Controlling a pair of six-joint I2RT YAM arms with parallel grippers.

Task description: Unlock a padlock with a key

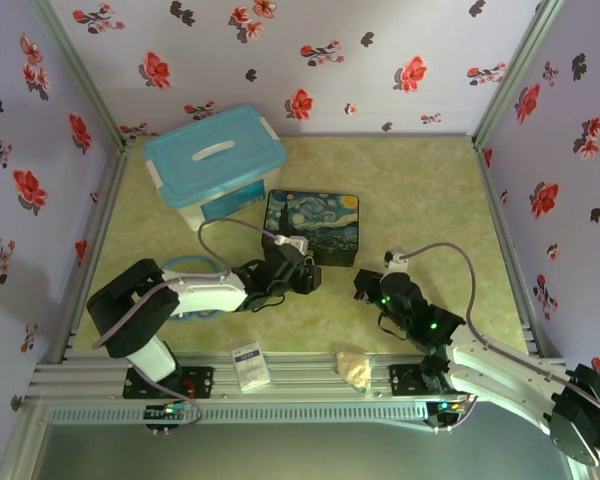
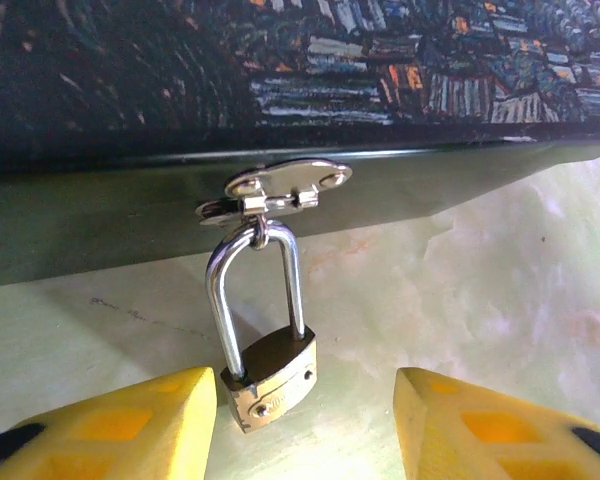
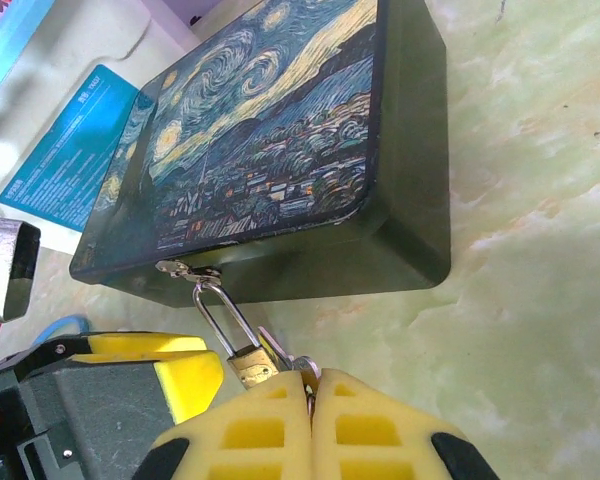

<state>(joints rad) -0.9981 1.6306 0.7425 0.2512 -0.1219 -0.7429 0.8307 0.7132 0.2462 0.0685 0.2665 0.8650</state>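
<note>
A small brass padlock (image 2: 273,372) hangs by its silver shackle from the hasp (image 2: 280,190) on the front of the dark painted box (image 1: 312,226). Its body rests on the table. My left gripper (image 2: 305,400) is open, one yellow finger on each side of the padlock, the left fingertip close to its body. In the right wrist view the padlock (image 3: 248,362) sits just ahead of my right gripper (image 3: 313,378). That gripper is shut on the small metal key (image 3: 302,367), which pokes out next to the padlock. I cannot tell if key and padlock touch.
A white container with a blue lid (image 1: 215,160) stands behind the box on the left. A white packet (image 1: 249,366) and a crumpled yellowish piece (image 1: 355,368) lie on the near rail. A blue ring (image 1: 185,265) lies by the left arm. Flowered walls enclose the table.
</note>
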